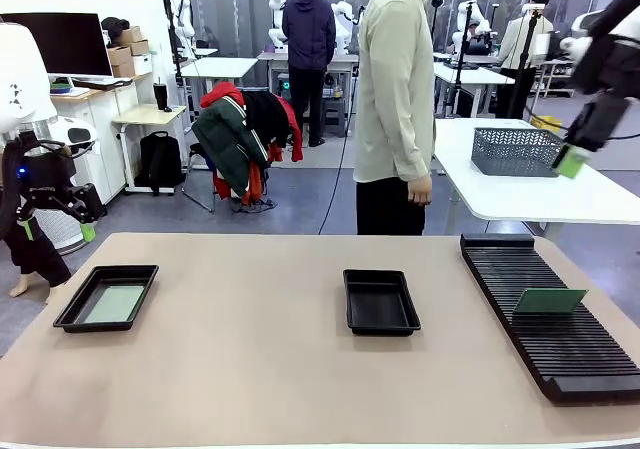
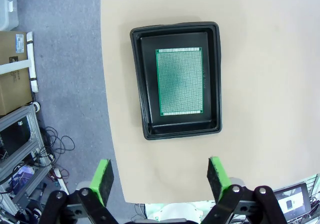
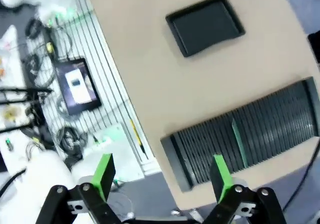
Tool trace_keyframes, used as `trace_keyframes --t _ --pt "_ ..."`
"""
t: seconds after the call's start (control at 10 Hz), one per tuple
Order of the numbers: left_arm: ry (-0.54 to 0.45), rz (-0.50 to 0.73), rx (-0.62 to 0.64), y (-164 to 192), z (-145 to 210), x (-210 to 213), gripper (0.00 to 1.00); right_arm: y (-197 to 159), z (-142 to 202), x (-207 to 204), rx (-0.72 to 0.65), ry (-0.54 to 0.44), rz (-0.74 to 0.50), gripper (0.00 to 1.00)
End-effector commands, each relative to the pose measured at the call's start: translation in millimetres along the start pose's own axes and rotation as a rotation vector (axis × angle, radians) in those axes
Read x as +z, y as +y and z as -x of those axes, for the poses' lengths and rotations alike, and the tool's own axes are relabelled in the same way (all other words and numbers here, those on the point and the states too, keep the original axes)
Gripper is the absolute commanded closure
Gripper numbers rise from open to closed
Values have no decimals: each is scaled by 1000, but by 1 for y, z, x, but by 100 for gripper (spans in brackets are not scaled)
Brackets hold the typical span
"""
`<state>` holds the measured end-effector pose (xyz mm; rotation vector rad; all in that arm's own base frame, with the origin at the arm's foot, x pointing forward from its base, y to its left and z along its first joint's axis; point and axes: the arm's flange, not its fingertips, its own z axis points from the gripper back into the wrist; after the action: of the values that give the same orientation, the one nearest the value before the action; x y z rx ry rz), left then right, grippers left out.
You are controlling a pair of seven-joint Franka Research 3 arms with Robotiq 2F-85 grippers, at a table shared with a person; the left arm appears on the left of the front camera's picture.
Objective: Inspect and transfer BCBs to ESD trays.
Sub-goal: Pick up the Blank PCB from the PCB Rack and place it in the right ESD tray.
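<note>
The left tool (image 1: 57, 231) hangs off the left edge of the bench (image 1: 250, 369). It is released, its green pads (image 2: 104, 179) spread wide with nothing between them. Just right of it, near the bench's left end, lies the left ESD tray (image 1: 70, 314). A green BCB (image 2: 180, 82) lies flat on its floor, clear of the rim all round. Near the middle of the bench sits the second ESD tray (image 1: 352, 304), its black floor in full view. A person (image 1: 395, 99) in a pale shirt stands side-on at the far side behind it. At the right end lies a long black slotted rack (image 1: 560, 359), and a second BCB (image 1: 548, 301) stands leaning in one of its slots. The right tool (image 1: 572, 161) is raised high at the far right, well above the rack, also released and empty. Beside it a grey mesh basket (image 1: 515, 152) sits on a white bench (image 1: 600, 199) farther back.
</note>
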<state>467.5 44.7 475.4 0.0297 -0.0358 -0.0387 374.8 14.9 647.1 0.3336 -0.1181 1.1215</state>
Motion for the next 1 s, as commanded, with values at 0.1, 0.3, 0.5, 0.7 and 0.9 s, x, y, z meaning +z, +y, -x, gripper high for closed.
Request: trace_keyframes --t 0.1,0.3,0.5,0.7,0.9 --pt "-7 -1 -4 0 1 -2 0 -3 35 25 199 61 51 0" --pt "-7 -1 -4 0 1 -2 0 -1 57 34 337 102 122 0" --pt "-7 -1 -4 0 1 -2 0 2 76 41 430 141 149 0" --pt "-7 -1 -4 0 1 -2 0 3 91 45 502 179 154 0" --pt "-7 -1 -4 0 1 -2 0 6 102 47 530 170 193 0"
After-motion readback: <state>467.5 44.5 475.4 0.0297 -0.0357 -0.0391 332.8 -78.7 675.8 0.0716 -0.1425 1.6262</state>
